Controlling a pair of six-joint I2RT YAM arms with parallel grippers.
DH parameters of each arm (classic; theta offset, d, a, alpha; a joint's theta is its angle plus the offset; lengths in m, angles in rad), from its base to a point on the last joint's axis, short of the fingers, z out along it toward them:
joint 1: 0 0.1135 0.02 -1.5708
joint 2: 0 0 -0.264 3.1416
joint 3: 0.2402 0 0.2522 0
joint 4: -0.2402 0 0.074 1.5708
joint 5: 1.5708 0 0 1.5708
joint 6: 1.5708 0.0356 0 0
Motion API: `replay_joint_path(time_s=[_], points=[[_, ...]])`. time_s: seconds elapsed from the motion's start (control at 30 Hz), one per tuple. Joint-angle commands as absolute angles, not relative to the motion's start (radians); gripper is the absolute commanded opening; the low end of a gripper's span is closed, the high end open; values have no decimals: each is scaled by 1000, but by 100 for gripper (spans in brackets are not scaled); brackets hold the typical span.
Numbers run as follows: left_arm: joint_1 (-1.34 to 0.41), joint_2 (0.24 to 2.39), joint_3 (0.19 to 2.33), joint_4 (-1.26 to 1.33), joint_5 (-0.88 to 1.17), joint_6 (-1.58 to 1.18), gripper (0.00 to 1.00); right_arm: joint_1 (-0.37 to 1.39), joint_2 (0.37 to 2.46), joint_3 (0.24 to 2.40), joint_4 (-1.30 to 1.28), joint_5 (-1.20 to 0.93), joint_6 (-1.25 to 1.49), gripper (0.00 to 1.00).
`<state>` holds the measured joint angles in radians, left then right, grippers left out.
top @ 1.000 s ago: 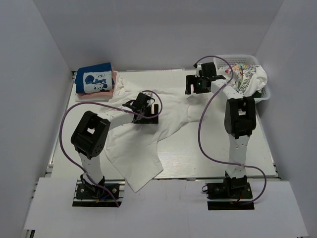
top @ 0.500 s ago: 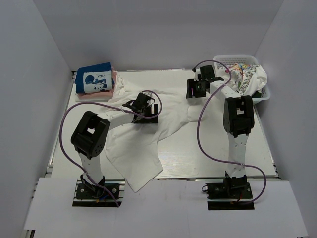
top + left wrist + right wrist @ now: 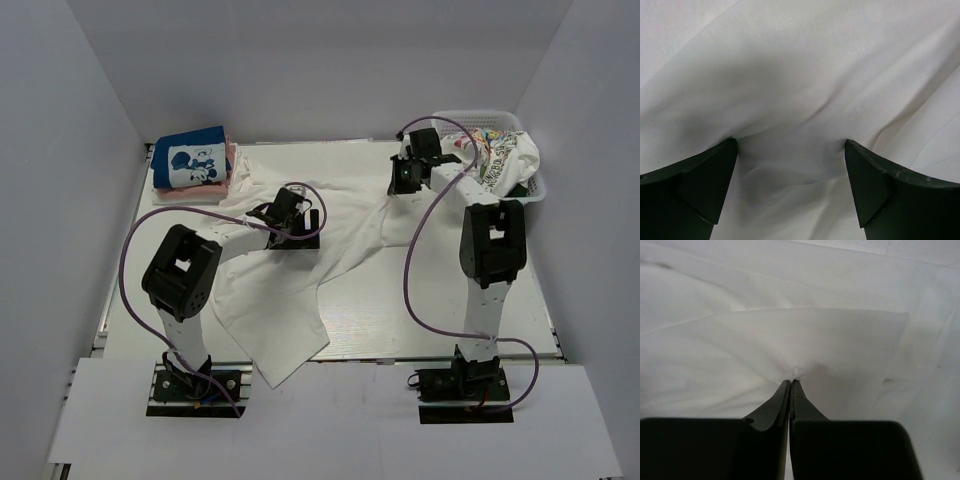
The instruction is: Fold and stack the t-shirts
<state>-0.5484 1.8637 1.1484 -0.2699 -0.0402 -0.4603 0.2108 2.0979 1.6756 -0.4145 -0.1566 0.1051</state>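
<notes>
White tabletop (image 3: 480,310), plain white walls (image 3: 300,60) on three sides. On it the large white t-shirt (image 3: 270,310) lies spread and rumpled, long axis near-left to far-right, near corner lying past the front edge. Mid-shirt, the left gripper (image 3: 790,145) is spread wide, fingertips pressed on the cloth. At the far-right end the right gripper (image 3: 791,382) is clamped on a fold. Far left: blue shirt (image 3: 192,160) folded atop the pink shirt (image 3: 231,158). Far right: basket (image 3: 470,117) holding a printed shirt (image 3: 500,155), close beside the right arm.

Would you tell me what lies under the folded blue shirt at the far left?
A pink shirt shows at the edges beneath the blue shirt; its middle is covered.
</notes>
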Motion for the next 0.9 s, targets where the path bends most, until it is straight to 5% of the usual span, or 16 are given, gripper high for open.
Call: replay_joint_path(time_s=[0.0,0.13,0.33,0.47,0.73,0.87], points=[[-532,1922,1068,-374,-78,-469,100,212,1978,1628,-397,-124,141,0],[-532,1902,1068,-365,-78,-479,100,216,1799,1537,-448,-72,219,0],[-532,1881,1133,-357,-26,-442,100,213,1498,1132,-474,-14,350,0],[-558,1899,1341,-367,-15,-350,100,216,1430,921,-413,-90,383,0],[-592,2173,1701,-206,421,-246,100,209,1328,743,-370,35,397,0],[-669,2471,2159,-331,488,-227,100,210,1333,724,-328,-27,400,0]])
